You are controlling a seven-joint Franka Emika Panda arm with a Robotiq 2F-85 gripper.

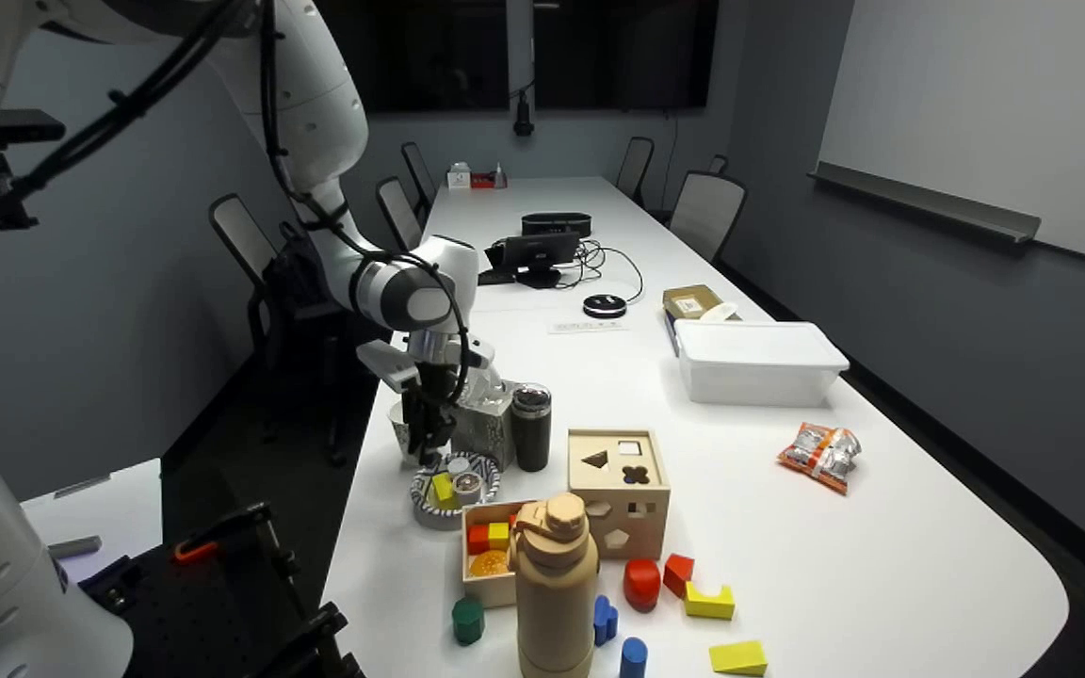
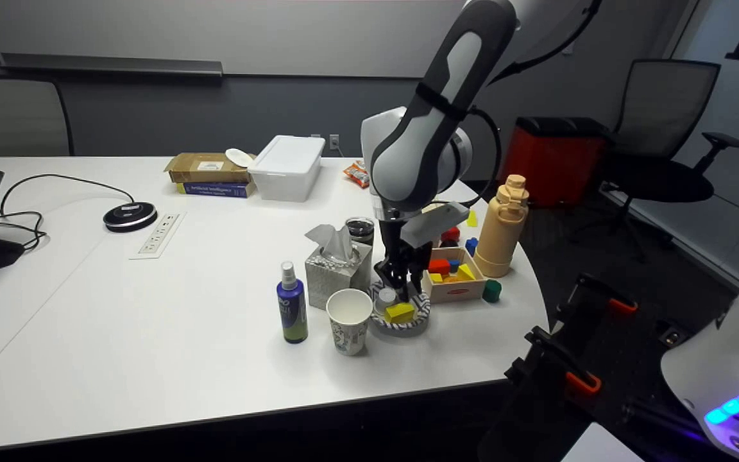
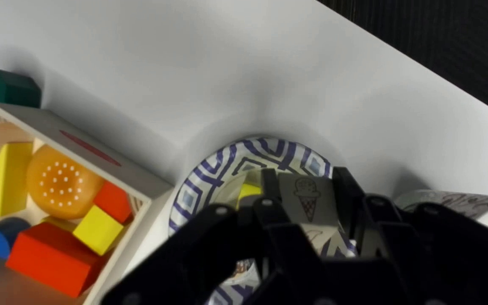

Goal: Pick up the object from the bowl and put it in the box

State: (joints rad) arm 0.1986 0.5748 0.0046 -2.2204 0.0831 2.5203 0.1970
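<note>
White table [image 2: 183,340]: 1 round blue-patterned bowl [image 3: 199,180], 1 open wooden box [image 3: 138,177], 1 black gripper [image 3: 306,184] clamping 1 pale printed block [image 3: 305,201].

In the wrist view the gripper [image 3: 306,175] is a dark blur, hiding much of the bowl [image 3: 210,167] and part of the white block [image 3: 307,197] pinched in it; I can't tell whether the second print [image 3: 313,235] beside it belongs to the same piece. The box [image 3: 125,171] and green block [image 3: 6,91] run off at the left, the cup [image 3: 443,201] at the right. In an exterior view the bottle [image 1: 557,603] blocks the box's right part, and a blue peg [image 1: 633,657] is cut off at the near edge. In an exterior view the tissue box [image 2: 334,277] hides the foot of the tumbler [image 2: 361,230], and I can't read the small print on the spray bottle [image 2: 292,308].
</note>
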